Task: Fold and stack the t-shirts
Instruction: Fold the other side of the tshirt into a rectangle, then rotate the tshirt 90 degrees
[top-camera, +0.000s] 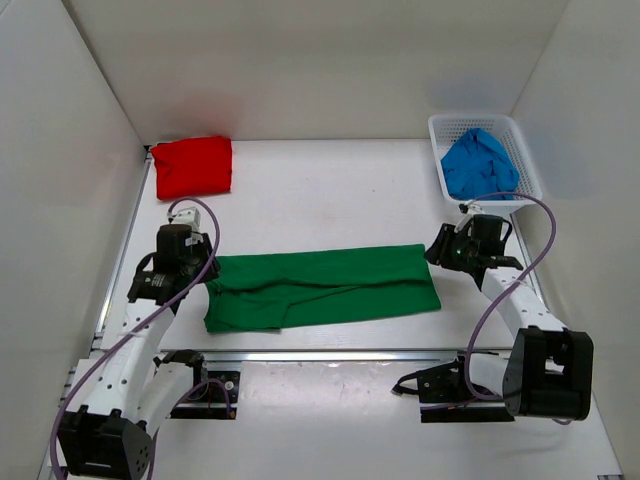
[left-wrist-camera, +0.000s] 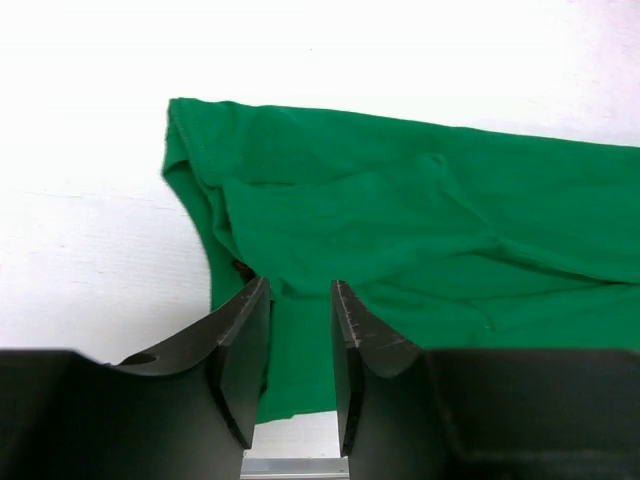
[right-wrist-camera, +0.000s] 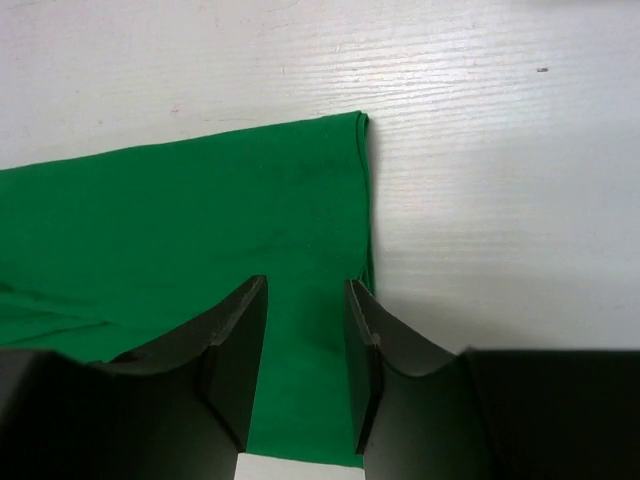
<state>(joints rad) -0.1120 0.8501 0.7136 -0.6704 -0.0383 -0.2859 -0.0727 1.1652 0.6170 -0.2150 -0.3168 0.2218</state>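
Now the green shirt (top-camera: 320, 287) lies as a long strip, left to right, on the table (top-camera: 330, 190). The left gripper (left-wrist-camera: 300, 290) and right gripper (right-wrist-camera: 306, 285) sit over its opposite ends, jaws narrowly parted, holding nothing.

free: I see bare table (top-camera: 330, 190) between red shirt (top-camera: 192, 166) and basket (top-camera: 475, 119) | blocked: green shirt (top-camera: 320, 287) lies across the front (white side walls (top-camera: 70, 150) close)

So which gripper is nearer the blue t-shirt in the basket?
Right. The right gripper sits at the right end of the green t-shirt, in front of the white basket holding the blue t-shirt; the left gripper is at the opposite end.
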